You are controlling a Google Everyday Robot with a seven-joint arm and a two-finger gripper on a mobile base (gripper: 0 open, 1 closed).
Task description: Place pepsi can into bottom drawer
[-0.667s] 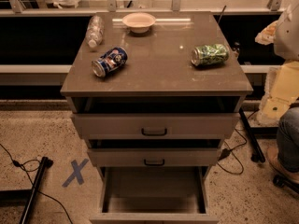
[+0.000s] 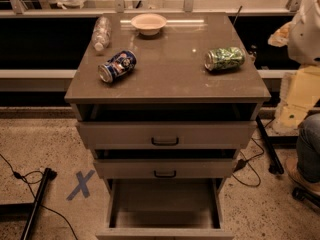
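The pepsi can (image 2: 117, 66) lies on its side on the left part of the cabinet top (image 2: 170, 79), its silver end facing front left. The bottom drawer (image 2: 164, 209) is pulled wide open below, and its flat interior holds nothing. The two shallower drawers (image 2: 165, 134) above it, with dark handles, stand slightly ajar. My gripper is partly out of view. Only white and cream gripper parts (image 2: 305, 39) show at the right edge, away from the can.
A green patterned can (image 2: 225, 58) lies on its side at the top's right. A clear plastic bottle (image 2: 101, 32) lies at the back left and a white bowl (image 2: 148, 22) at the back middle. Cables (image 2: 30, 176), a blue floor cross (image 2: 80, 185) and a jeans-clad leg (image 2: 309, 144) surround the cabinet.
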